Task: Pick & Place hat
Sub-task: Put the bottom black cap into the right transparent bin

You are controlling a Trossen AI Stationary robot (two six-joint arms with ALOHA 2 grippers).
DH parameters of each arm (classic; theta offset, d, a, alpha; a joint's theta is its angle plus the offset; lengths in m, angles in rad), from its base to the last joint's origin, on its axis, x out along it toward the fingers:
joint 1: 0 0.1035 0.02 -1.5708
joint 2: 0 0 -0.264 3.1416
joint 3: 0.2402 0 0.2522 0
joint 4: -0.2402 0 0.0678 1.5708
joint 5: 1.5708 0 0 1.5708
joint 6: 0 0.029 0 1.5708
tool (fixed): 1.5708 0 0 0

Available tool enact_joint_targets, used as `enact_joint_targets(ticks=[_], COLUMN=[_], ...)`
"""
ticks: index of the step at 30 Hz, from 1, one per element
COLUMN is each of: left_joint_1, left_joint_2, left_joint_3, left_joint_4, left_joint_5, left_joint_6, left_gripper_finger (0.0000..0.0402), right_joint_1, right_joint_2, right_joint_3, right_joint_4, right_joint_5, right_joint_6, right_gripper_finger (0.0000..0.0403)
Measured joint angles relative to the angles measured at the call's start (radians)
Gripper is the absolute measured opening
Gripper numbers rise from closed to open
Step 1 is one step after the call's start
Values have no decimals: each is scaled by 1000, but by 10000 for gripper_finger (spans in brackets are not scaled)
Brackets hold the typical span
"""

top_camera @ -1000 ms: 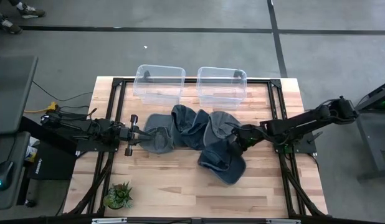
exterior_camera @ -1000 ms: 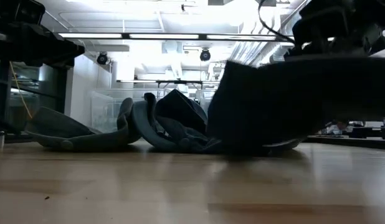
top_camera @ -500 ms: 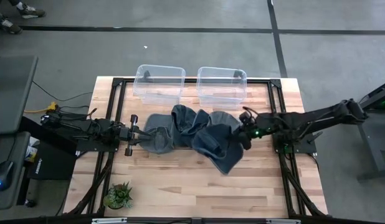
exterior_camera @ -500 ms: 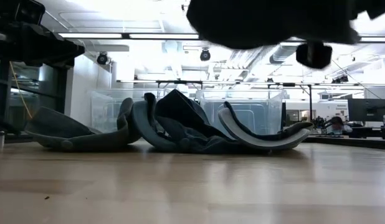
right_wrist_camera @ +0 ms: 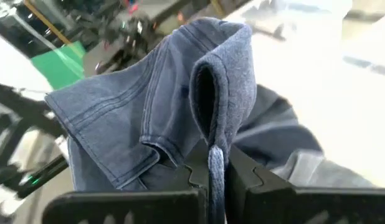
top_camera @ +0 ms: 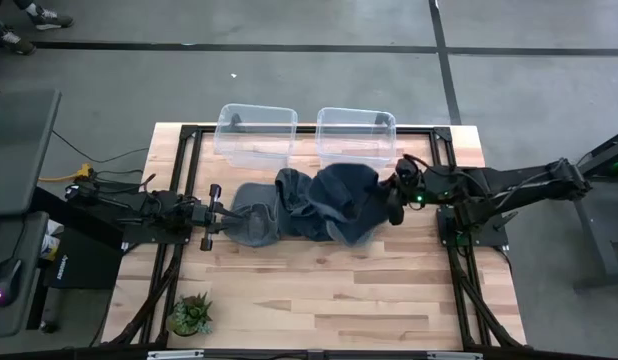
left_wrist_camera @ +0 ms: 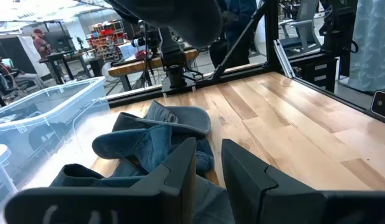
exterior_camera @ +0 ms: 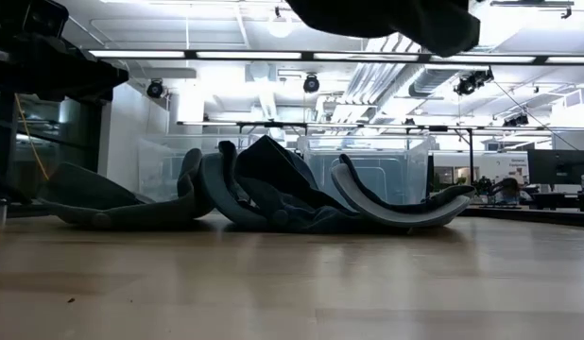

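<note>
Mid-carry: hat (top_camera: 344, 200) clamped in right gripper (top_camera: 389, 203), lifted over the pile (top_camera: 279, 210) just short of right bin (top_camera: 356, 139); next, likely onward over bin, then release; left gripper (top_camera: 211, 222) idle, nearly closed, beside pile.

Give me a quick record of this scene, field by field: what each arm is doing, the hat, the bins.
right end effector: shut on lifted hat, raised above the table
left end effector: parked at the pile's left edge
hat pile: on the table, just in front of the bins
bins: left bin and right bin, clear plastic, far edge
plant: near left corner
</note>
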Motion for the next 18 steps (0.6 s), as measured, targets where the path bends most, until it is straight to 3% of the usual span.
enact_joint_targets(ticks=[10, 18], left_joint_1=[0, 0], left_joint_2=[0, 0], left_joint_3=[0, 0], left_joint_4=[0, 0], left_joint_5=[0, 0], left_joint_6=[0, 0], left_gripper_finger=[74, 74], right_joint_1=[0, 0], right_joint_2=[0, 1], right_joint_3=[55, 55], right_joint_4=[-3, 1], right_joint_5=[163, 411], right_joint_6=[-243, -236], right_gripper_finger=[9, 11])
